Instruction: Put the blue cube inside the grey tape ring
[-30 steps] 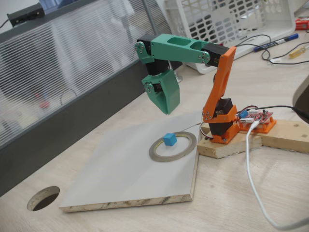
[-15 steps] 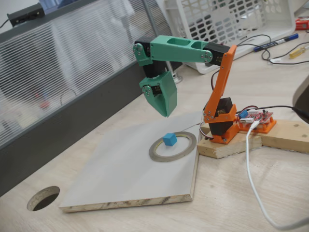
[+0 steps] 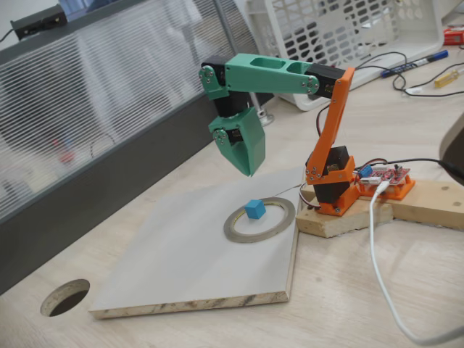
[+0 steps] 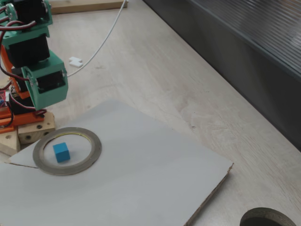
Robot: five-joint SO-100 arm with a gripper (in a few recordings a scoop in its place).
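Lower left in a fixed view, a round dark cut-out hole (image 3: 65, 297) in the desk, well apart from the action. Centre: the blue cube (image 3: 254, 209) resting inside the grey tape ring (image 3: 259, 220) on the pale board (image 3: 181, 261), near the ring's far rim, confirmed in the other fixed view as fully within the opening. Above, the green gripper (image 3: 249, 170) moved slightly sideways from a second ago, no higher, clear of the cube, empty; jaws together as far as visible. Placement apparently complete, only withdrawal left. Right: orange base (image 3: 337, 188) on its wooden block.
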